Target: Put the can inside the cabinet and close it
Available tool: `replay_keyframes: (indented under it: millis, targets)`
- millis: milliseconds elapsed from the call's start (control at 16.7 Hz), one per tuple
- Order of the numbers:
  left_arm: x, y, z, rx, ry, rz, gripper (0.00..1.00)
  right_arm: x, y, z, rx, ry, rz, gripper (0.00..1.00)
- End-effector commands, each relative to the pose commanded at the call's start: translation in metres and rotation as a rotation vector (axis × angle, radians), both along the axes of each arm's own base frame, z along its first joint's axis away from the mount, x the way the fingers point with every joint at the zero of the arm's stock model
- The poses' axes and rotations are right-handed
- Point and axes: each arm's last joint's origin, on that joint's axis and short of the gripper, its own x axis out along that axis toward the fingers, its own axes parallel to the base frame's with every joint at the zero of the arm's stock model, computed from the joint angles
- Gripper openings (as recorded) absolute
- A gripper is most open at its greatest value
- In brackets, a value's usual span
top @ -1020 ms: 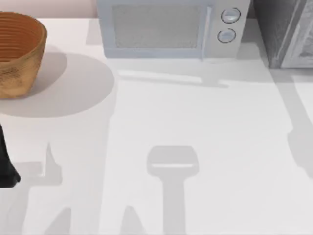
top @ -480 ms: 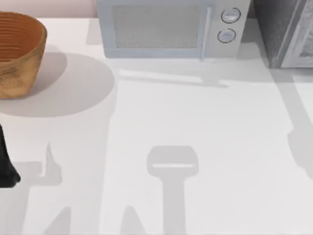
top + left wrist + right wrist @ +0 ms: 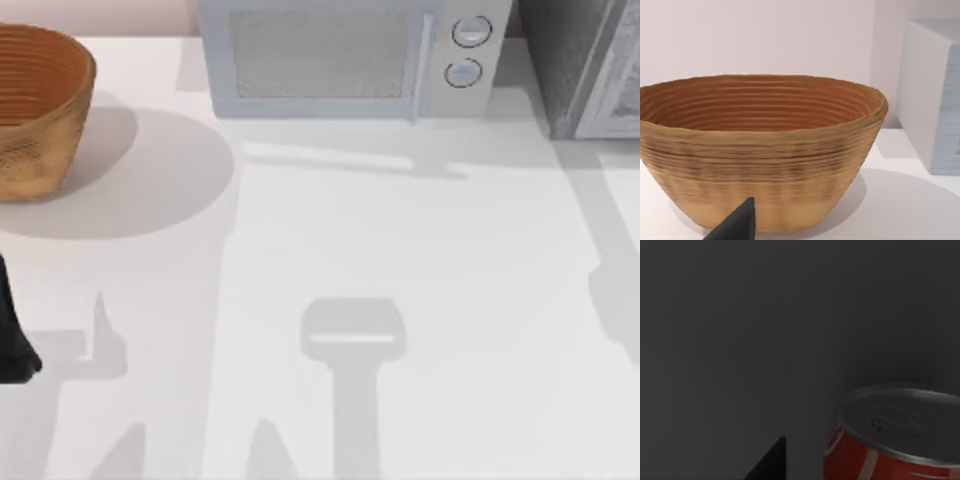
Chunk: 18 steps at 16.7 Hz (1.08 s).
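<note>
The can (image 3: 892, 440) stands upright close in front of the right wrist camera, showing a silver lid and a red and white label. Plain dark grey surfaces surround it. A dark tip of my right gripper (image 3: 771, 462) shows beside the can, apart from it. The cabinet (image 3: 572, 70) stands at the table's far right corner, with its speckled dark side and lighter front panel cut off by the top view's edge. My left gripper (image 3: 12, 340) is parked at the left edge of the table, facing the basket.
A woven brown basket (image 3: 35, 105) sits at the far left, large in the left wrist view (image 3: 760, 150). A light blue-grey microwave (image 3: 350, 60) with two round knobs stands at the back centre. Arm shadows fall across the white table (image 3: 400, 240).
</note>
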Motion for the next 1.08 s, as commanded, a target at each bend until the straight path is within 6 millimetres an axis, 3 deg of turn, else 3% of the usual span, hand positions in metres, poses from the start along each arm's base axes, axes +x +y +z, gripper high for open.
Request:
replay_keyframes:
  millis: [660,900,1080]
  targets:
    - [0.000,0.000,0.000,0.000,0.000,0.000,1.00,-0.006,0.000,0.004,-0.003,-0.012,0.006,1.00]
    - [0.000,0.000,0.000,0.000,0.000,0.000,1.00,-0.043,-0.006,0.026,-0.017,-0.077,0.023,1.00]
    - [0.000,0.000,0.000,0.000,0.000,0.000,1.00,-0.096,-0.014,0.043,-0.033,-0.148,0.038,1.00]
